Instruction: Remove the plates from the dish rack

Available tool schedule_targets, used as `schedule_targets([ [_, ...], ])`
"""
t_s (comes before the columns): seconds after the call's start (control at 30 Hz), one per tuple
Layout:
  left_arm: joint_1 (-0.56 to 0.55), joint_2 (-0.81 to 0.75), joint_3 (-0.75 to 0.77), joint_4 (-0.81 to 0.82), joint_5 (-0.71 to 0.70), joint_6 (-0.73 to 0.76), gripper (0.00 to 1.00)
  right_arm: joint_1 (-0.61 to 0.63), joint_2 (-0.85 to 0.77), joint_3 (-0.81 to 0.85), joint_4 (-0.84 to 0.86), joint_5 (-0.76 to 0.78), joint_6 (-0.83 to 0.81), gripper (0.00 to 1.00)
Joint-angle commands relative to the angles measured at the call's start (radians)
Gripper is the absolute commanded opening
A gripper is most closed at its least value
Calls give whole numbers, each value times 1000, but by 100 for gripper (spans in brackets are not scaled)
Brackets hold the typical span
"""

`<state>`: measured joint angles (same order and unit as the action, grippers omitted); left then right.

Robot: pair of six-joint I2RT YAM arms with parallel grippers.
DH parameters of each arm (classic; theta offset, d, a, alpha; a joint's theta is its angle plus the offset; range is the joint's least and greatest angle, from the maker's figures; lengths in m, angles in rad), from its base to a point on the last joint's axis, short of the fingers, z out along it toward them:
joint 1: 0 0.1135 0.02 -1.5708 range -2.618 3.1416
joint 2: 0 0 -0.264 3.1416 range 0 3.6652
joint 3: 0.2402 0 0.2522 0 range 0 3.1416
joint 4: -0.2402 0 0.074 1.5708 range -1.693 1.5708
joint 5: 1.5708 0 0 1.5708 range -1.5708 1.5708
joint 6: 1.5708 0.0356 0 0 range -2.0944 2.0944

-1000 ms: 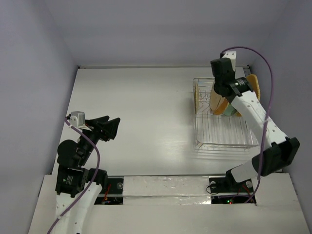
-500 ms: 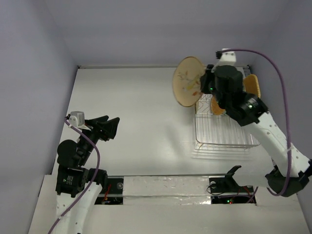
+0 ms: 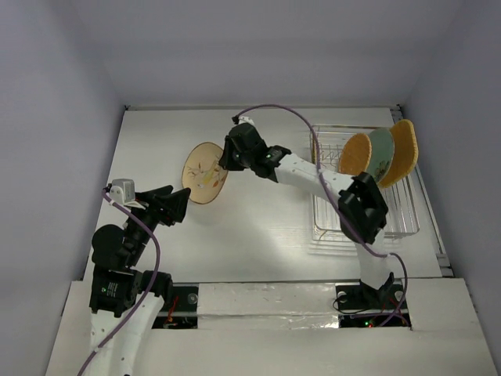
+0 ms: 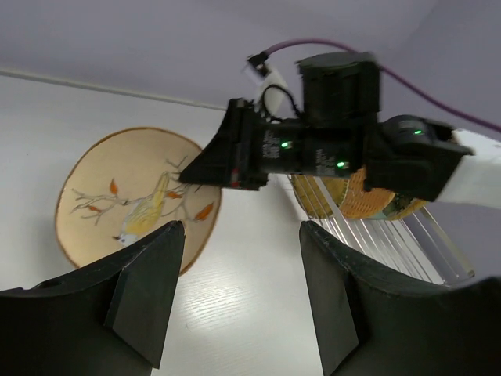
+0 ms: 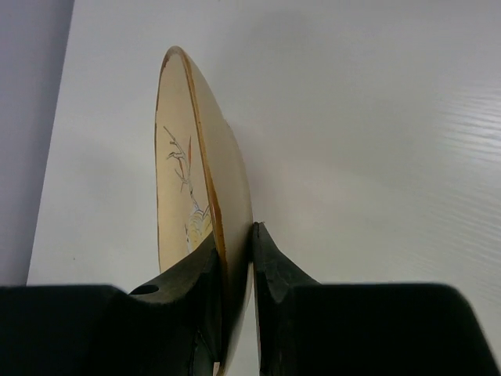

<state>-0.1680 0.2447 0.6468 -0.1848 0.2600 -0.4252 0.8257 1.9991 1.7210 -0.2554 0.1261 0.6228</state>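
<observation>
Plate status, top view: cream plate [image 3: 205, 172] is out of the dish rack [image 3: 364, 221], held on edge by the right gripper [image 3: 225, 163]. Its jaws are nearly closed, pinching the rim, with the disc hanging ahead of and below the tips above the table [image 3: 266, 227]. Rack sits well behind those jaws, back along the arm. Three stand upright in its tines, overlapping from this angle: orange woven plate [image 3: 354, 154], mint-green plate [image 3: 381, 154], orange-tan plate [image 3: 405, 147]. Other side: left gripper [image 3: 172, 205] is wide open and empty, cream plate just ahead of its tips, not touching as far as I can tell. Left wrist view: printed face of the plate shows ahead and left of the open jaws, right gripper clamped on its right-hand edge, rack and woven plate further ahead to the right. Right wrist view: rim sits between the two fingers [image 5: 202, 274], both pads on it, bite shallow, most of the plate sticking out forward. Judgement: stiff, probably glazed and slick, chips or breaks if dropped. An edge pinch lets it pivot, so take the rim deep, one pad per face; for a handover the left jaws want the opposite edge. Surface is smooth white board, hard, so set down gently. Pale walls [image 3: 55, 94] close the far side and both flanks; plenty of tabletop beneath and ahead of both jaws.
</observation>
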Motion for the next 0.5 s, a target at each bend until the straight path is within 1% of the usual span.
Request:
schedule_targets([
  [0.0, 4, -2, -1, 36, -2, -3, 57, 6, 18, 153, 298, -43, 155, 0],
  [0.07, 4, -1, -3, 36, -1, -3, 57, 6, 105, 198, 303, -42, 199, 0],
  [0.1, 4, -1, -1, 35, 1, -3, 57, 6, 133, 241, 303, -40, 212, 0],
  [0.27, 13, -1, -3, 38, 2, -3, 57, 6, 288, 337, 295, -42, 291, 0],
  [0.47, 13, -4, -1, 38, 5, -3, 57, 6, 382, 394, 277, -62, 350, 0],
])
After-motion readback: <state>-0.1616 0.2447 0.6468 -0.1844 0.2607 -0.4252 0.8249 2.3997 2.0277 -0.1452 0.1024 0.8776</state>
